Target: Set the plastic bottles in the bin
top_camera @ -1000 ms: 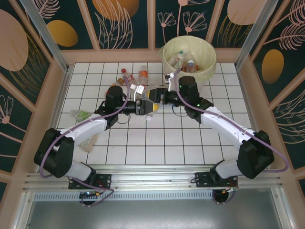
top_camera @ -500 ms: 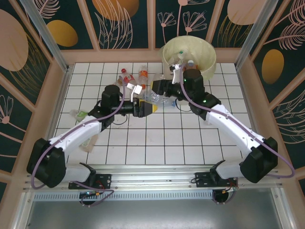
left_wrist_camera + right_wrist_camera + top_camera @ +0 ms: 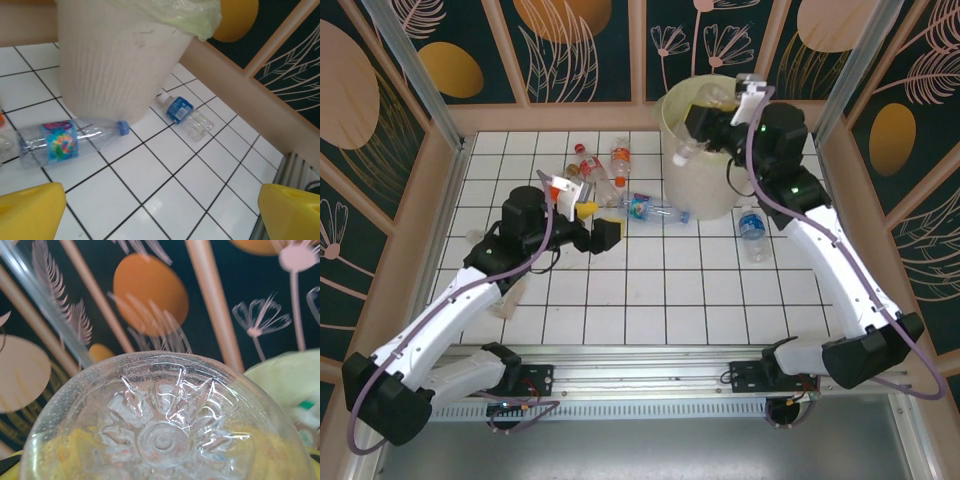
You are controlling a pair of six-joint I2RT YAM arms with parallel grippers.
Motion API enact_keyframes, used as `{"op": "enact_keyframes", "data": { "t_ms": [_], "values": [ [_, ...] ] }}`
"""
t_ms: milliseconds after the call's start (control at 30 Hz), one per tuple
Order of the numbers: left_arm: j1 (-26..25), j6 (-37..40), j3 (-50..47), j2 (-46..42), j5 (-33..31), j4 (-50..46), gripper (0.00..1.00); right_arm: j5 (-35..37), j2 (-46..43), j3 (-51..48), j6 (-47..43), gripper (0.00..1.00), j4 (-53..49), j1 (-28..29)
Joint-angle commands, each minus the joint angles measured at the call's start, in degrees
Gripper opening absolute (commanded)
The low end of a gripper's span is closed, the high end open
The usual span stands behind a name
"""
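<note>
Got the left claw (image 3: 598, 222) spread wide here, yellow pads (image 3: 31, 210) far apart, gripping nothing. Just ahead of it, flat on the white tiled table (image 3: 165, 180), spotted a clear plastic bottle with a rainbow label and blue cap (image 3: 60, 142), cap end right up against the foot of the big round cream-white bin (image 3: 115, 60). Further ahead, past that one, found a small clear bottle with a blue label and white cap (image 3: 187, 114), also on its side, apart from the bin wall. From above, off to that claw's left, can make out a loose huddle of clear bottles with red and orange labels (image 3: 602, 165), packed close together on the tiles.

Now the right claw (image 3: 695, 132): clamped on a see-through plastic bottle with a star-moulded base (image 3: 162, 435). Seen bottom-first and very close in the wrist cam, with pad yellow glowing through the plastic low on both sides. Sticks out past the fingertips, cap end farthest from the claw. Hangs right above the bin, roughly over the left part of the rim with its yellowish-green liner bag (image 3: 192, 17) folded over.

Can't really tell what's inside the bin, mostly blocked by the right arm; just a glimpse of something green and white past the liner, off to the right in the right wrist cam
</note>
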Motion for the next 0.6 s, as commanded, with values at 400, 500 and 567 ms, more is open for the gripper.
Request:
{"op": "enact_keyframes", "data": {
  "t_ms": [400, 500, 567],
  "values": [
    [-0.3, 4.3, -1.8, -4.9, -8.1, -8.3, 0.99, 6.6, 22.3, 21.5, -6.0, 0.53, 0.2, -4.9],
    [-0.3, 4.4, -2.4, -5.0, -8.2, -8.2, 0.99, 7.9, 28.1, 27.6, -7.1, 0.52, -3.2, -5.0],
    [-0.3, 4.2, -3.0, -4.9, -8.1, -8.1, 0.99, 8.6, 32.1, 32.7, -8.1, 0.52, -6.9, -5.0]
  ]
}}
